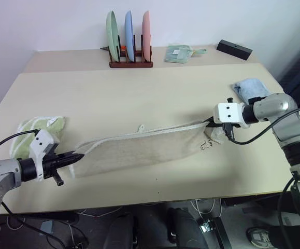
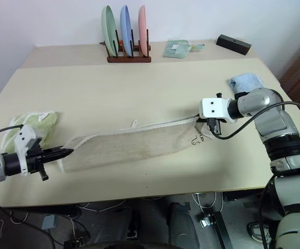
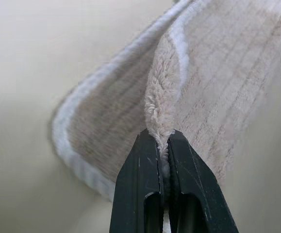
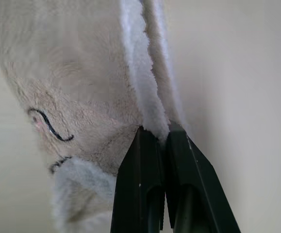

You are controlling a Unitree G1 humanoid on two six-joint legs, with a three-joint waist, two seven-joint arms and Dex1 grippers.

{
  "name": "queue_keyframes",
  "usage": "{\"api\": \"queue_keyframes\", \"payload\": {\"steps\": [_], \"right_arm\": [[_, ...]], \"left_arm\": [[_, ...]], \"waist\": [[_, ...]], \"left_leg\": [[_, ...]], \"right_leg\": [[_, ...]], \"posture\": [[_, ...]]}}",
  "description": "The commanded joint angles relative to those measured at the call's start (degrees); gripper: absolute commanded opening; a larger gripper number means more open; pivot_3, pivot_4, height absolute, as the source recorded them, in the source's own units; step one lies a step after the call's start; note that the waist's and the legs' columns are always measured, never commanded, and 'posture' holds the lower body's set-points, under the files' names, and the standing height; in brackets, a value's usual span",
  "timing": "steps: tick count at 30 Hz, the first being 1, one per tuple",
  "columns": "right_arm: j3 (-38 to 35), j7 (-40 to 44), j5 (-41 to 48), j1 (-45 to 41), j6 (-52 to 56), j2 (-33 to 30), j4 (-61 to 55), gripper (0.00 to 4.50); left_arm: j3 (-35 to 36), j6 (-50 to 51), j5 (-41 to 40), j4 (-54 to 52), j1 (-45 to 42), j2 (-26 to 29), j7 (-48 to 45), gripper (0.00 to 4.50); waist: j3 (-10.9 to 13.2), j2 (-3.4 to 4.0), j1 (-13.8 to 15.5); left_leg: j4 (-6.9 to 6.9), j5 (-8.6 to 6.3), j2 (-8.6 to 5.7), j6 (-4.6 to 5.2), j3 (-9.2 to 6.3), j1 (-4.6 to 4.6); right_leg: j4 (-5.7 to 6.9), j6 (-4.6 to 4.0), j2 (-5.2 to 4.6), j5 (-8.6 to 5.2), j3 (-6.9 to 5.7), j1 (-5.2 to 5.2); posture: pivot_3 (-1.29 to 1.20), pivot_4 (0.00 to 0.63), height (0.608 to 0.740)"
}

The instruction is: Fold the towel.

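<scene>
Towel [image 1: 139,148]: beige, white edging, stretched in a long doubled band across the front of the bench [image 1: 139,98]; its lower layer is hidden under the upper, and the dark stitched mark by my right end is too small to read.
My left end effector [image 1: 76,156]: clamped on the towel's left end.
My right end effector [image 2: 208,123]: clamped on the right end, fingertips pinching the white edging.
Bench: pale, matte, against a white wall.
Rear edge: plate rack [image 1: 130,63].

Beige table [image 1: 139,93] against a plain white wall [image 1: 46,21].
</scene>
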Motion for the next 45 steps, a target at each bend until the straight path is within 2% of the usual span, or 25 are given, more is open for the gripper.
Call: {"api": "queue_keyframes", "payload": {"steps": [1, 12, 14, 15, 17, 21, 26, 30, 33, 36, 38, 39, 40, 42, 44, 45], "right_arm": [[0.12, -3.04, -2.95, -4.18, -5.16, 2.09, 7.84, 0.08], [0.37, -11.13, -8.11, -8.84, -13.22, 6.19, 20.47, 0.08], [0.3, -12.62, -8.92, -9.35, -13.68, 6.33, 21.6, 0.62], [0.22, -13.04, -9.15, -9.59, -13.89, 6.34, 21.99, 0.94], [0.22, -14.0, -9.79, -9.82, -14.58, 5.93, 22.25, 1.86], [-0.27, -15.53, -10.61, -9.67, -15.14, 4.38, 21.18, 3.75], [-0.51, -19.11, -11.96, -8.68, -14.65, 2.81, 20.4, 3.75], [1.51, -30.36, -19.41, -9.68, -12.99, 0.54, 22.99, 3.75], [0.42, -35.94, -20.79, -10.7, -12.54, -0.15, 23.04, 3.75], [-2.16, -34.53, -17.34, -9.44, -12.03, -0.26, 19.7, 3.75], [-6.11, -28.52, -9.99, -6.51, -7.1, 0.49, 14.57, 3.75], [-7.91, -25.77, -6.67, -4.76, -3.96, 0.68, 11.51, 4.16], [-10.05, -22.9, -2.75, -2.51, 0.81, 0.84, 7.51, 4.34], [-16.42, -18.53, 8.98, 4.43, 17.56, 1.42, -5.35, 4.5], [-22.2, -17.9, 18.13, 11.33, 32.63, 1.53, -17.26, 4.5], [-25.3, -18.37, 23.17, 14.87, 41.02, 1.38, -22.94, 4.5]], "left_arm": [[-0.67, -1.69, 0.98, 2.26, -2.46, -1.13, 1.09, 0.0], [-1.8, -1.53, 1.95, 4.97, -3.25, -2.22, 1.72, 0.0], [-1.75, -1.65, 2.04, 4.96, -2.59, -2.19, 1.55, 0.0], [-1.65, -1.1, 1.65, 5.0, -2.55, -2.3, 1.58, 0.31], [-1.52, -0.63, 1.26, 4.7, -2.53, -2.59, 1.84, 1.0], [-1.71, -1.77, 2.38, 3.85, -2.37, -3.33, 3.3, 2.89], [-1.15, -1.98, 2.51, 3.91, -3.03, -4.87, 5.28, 2.89], [-0.72, -4.99, 4.5, 5.13, -5.03, -6.86, 8.99, 2.89], [0.29, -6.66, 5.87, 6.56, -8.24, -9.56, 14.25, 2.89], [1.22, -8.98, 6.78, 6.51, -9.48, -11.67, 17.49, 2.89], [1.77, -10.37, 6.14, 5.0, -8.84, -12.19, 17.14, 2.89], [2.07, -9.98, 5.05, 4.39, -8.53, -12.22, 16.56, 2.93], [2.32, -9.51, 4.06, 3.51, -8.09, -12.1, 15.88, 2.93], [1.47, -7.7, 2.01, -0.07, -6.65, -11.31, 13.45, 3.45], [-0.85, -7.49, 2.8, -3.55, -5.26, -10.31, 12.29, 4.22], [-2.19, -7.08, 2.91, -5.39, -4.77, -9.96, 11.73, 4.44]], "waist": [[0.0, 0.0, -0.1], [0.01, 0.01, -0.27], [0.01, 0.01, -0.3], [0.01, 0.01, -0.27], [0.01, 0.01, -0.2], [0.01, 0.01, -0.2], [0.01, 0.01, -0.28], [0.01, 0.02, -0.12], [0.01, 0.02, -0.09], [0.01, 0.02, -0.3], [0.01, 0.02, -0.41], [0.01, 0.01, -0.34], [0.01, 0.01, -0.27], [0.0, 0.01, 0.07], [0.0, 0.0, 0.55], [-0.01, 0.02, 0.89]], "left_leg": [[0.0, 0.05, 0.0, -0.08, 0.01, 0.0], [-0.03, 0.06, 0.0, -0.12, -0.02, -0.01], [-0.03, 0.07, -0.01, -0.12, -0.02, -0.01], [-0.03, 0.07, -0.01, -0.12, -0.02, -0.01], [-0.03, 0.07, -0.01, -0.13, -0.04, -0.01], [-0.03, 0.07, -0.03, -0.13, -0.05, -0.01], [-0.03, 0.06, -0.03, -0.13, -0.06, -0.01], [-0.03, 0.06, -0.03, -0.14, -0.07, -0.01], [-0.02, 0.08, -0.09, -0.16, -0.07, -0.02], [-0.04, 0.09, -0.09, -0.18, -0.07, -0.02], [-0.07, 0.09, -0.08, -0.18, -0.06, -0.02], [-0.09, 0.09, -0.06, -0.18, -0.07, -0.02], [-0.1, 0.08, -0.05, -0.17, -0.08, -0.03], [-0.08, 0.08, -0.03, -0.16, -0.11, -0.05], [-0.05, 0.05, -0.03, -0.11, -0.25, -0.12], [-0.04, 0.0, -0.06, -0.03, -0.29, -0.14]], "right_leg": [[0.0, 0.01, -0.01, 0.01, 0.0, -0.02], [0.05, 0.03, -0.11, 0.02, -0.02, -0.05], [0.05, 0.03, -0.14, 0.02, -0.02, -0.05], [0.05, 0.03, -0.15, 0.02, -0.01, -0.05], [0.06, 0.02, -0.2, 0.02, -0.02, -0.05], [0.06, 0.02, -0.24, 0.02, -0.02, -0.04], [0.05, 0.02, -0.27, 0.02, -0.02, -0.04], [0.07, 0.0, -0.3, 0.01, -0.02, -0.05], [0.07, -0.06, -0.34, -0.02, -0.03, -0.05], [0.07, 0.02, -0.32, 0.03, -0.03, -0.06], [0.06, 0.04, -0.31, 0.04, -0.02, -0.07], [0.03, 0.04, -0.29, 0.04, -0.03, -0.06], [0.03, 0.04, -0.28, 0.04, -0.03, -0.06], [0.03, 0.05, -0.29, 0.05, -0.08, -0.05], [0.01, 0.05, -0.38, 0.05, -0.13, -0.01], [0.01, 0.05, -0.45, 0.05, -0.16, 0.0]], "posture": [[0.0, 0.15, 0.74], [0.0, 0.15, 0.74], [0.0, 0.15, 0.74], [0.0, 0.15, 0.74], [0.0, 0.15, 0.74], [0.0, 0.15, 0.74], [0.0, 0.15, 0.74], [0.0, 0.15, 0.74], [0.0, 0.15, 0.74], [0.0, 0.15, 0.74], [0.0, 0.15, 0.74], [0.0, 0.15, 0.74], [0.0, 0.15, 0.74], [0.0, 0.15, 0.74], [0.0, 0.15, 0.74], [0.0, 0.15, 0.74]]}}
